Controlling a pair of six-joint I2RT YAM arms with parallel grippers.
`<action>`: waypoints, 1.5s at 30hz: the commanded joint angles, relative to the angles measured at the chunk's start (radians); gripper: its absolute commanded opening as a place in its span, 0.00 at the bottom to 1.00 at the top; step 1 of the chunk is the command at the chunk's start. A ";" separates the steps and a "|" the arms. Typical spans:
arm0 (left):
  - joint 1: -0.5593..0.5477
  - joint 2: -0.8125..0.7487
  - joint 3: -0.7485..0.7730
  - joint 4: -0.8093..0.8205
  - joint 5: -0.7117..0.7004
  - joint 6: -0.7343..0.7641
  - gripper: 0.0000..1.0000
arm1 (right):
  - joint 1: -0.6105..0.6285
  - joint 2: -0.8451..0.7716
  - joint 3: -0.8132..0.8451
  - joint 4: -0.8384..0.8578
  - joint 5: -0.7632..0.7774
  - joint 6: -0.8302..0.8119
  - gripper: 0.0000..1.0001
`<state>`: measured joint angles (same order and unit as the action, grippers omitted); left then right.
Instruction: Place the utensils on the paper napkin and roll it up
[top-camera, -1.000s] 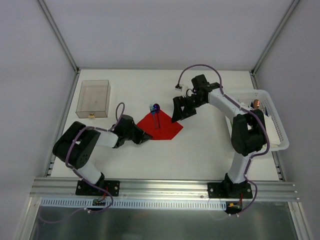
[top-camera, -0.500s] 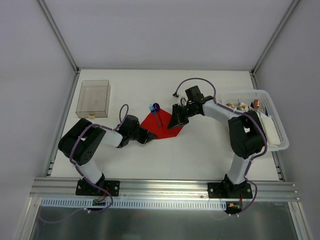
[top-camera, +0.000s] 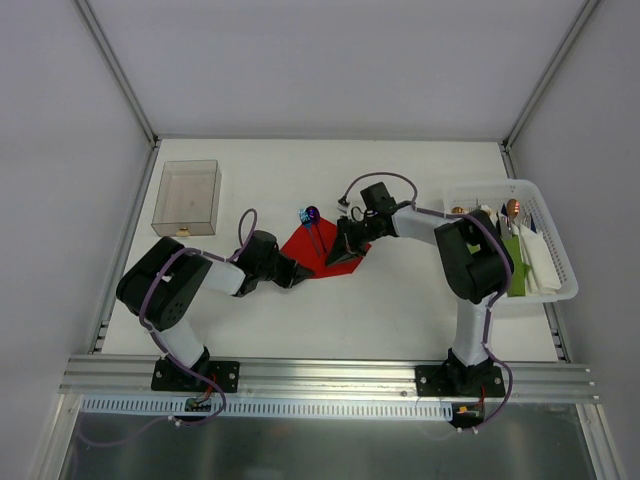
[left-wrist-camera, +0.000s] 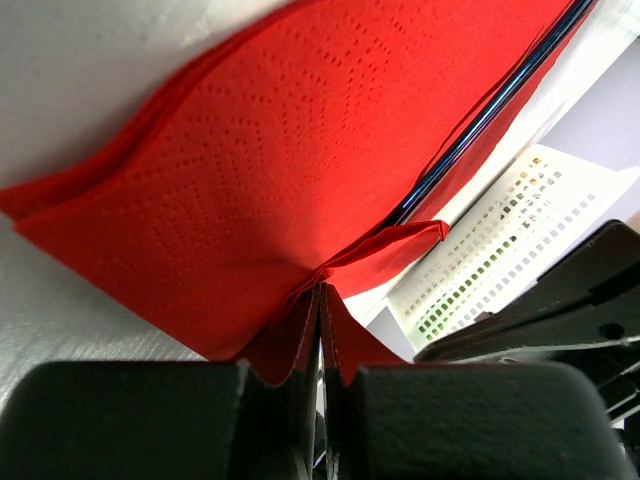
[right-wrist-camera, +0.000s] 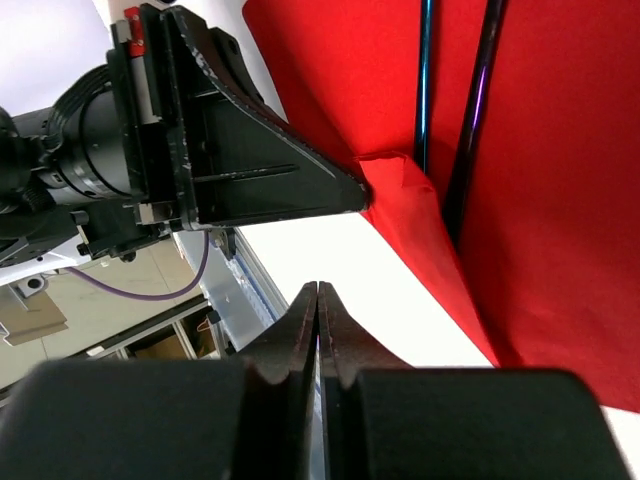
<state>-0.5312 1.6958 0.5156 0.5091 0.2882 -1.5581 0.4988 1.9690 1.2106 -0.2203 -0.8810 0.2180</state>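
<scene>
1. Table (top-camera: 400, 310): white. The paper napkin (top-camera: 322, 255) is laid on it.
2. Basket (top-camera: 490, 184): white and perforated, set well to the right of the paper napkin. A green napkin bundle (top-camera: 515, 262), white napkins (top-camera: 541, 258) and a copper-headed utensil (top-camera: 513, 207) are held in it.
3. Box (top-camera: 187, 164): clear, set well to the left of the paper napkin and farther back.
4. Paper napkin: red and spread flat, except for one corner that is lifted and creased.
5. Left gripper (left-wrist-camera: 320, 295): placed at the napkin's near-left corner. Its jaws are clamped together with a fold of the paper pinched between them.
6. Right gripper (right-wrist-camera: 318, 292): placed at the napkin's right side. Its jaws are pressed together and nothing is seen between them. The tips are seen over the paper just inside its near edge.
7. Utensils (top-camera: 313, 228): two, laid side by side. The handles are on the napkin and the iridescent heads are carried past its far edge.
</scene>
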 joint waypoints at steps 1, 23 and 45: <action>-0.013 0.031 -0.037 -0.170 -0.070 0.027 0.00 | 0.012 0.014 -0.003 0.019 -0.029 0.026 0.02; -0.013 0.013 -0.031 -0.221 -0.081 0.033 0.00 | -0.028 0.083 0.047 -0.211 0.234 -0.051 0.00; -0.004 -0.061 -0.035 -0.308 -0.123 0.084 0.00 | -0.083 0.076 0.052 -0.304 0.260 -0.137 0.00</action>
<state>-0.5377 1.6318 0.5144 0.3958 0.2516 -1.5288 0.4206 2.0464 1.2453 -0.4576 -0.7063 0.1455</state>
